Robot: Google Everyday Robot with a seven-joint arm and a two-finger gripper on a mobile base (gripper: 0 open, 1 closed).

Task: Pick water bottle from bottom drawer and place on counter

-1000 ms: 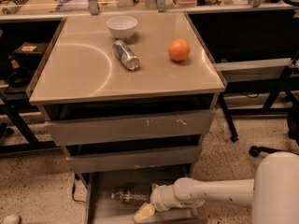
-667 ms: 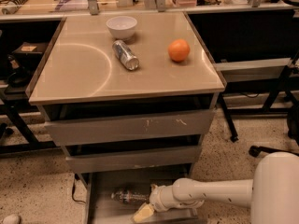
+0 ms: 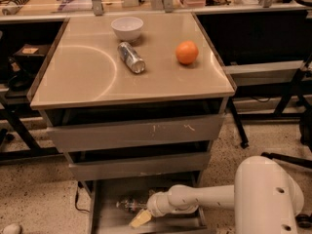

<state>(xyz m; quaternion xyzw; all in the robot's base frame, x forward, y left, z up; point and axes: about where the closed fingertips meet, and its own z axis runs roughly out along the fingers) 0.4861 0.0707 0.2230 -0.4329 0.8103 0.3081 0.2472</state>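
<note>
Camera view: wide square glossy tan counter (image 3: 83,77) on the grey drawer cabinet. On it, towards the back, a small white bowl (image 3: 127,27). Just in front of the bowl a shiny silver metal can (image 3: 131,57) lies on its side. A round orange fruit (image 3: 187,52) sits to the right, apart from both. The two taller grey drawers (image 3: 131,133) below the counter stand slightly open. The shallow grey bottom drawer (image 3: 111,223) is pulled out. The small clear plastic water bottle (image 3: 127,204) lies on its side on the drawer floor. The white robot arm (image 3: 204,199) reaches in from the right, with the pincer (image 3: 142,213) low in the drawer, right at the bottle. Pincer spread or pressed together: spread wide.
</note>
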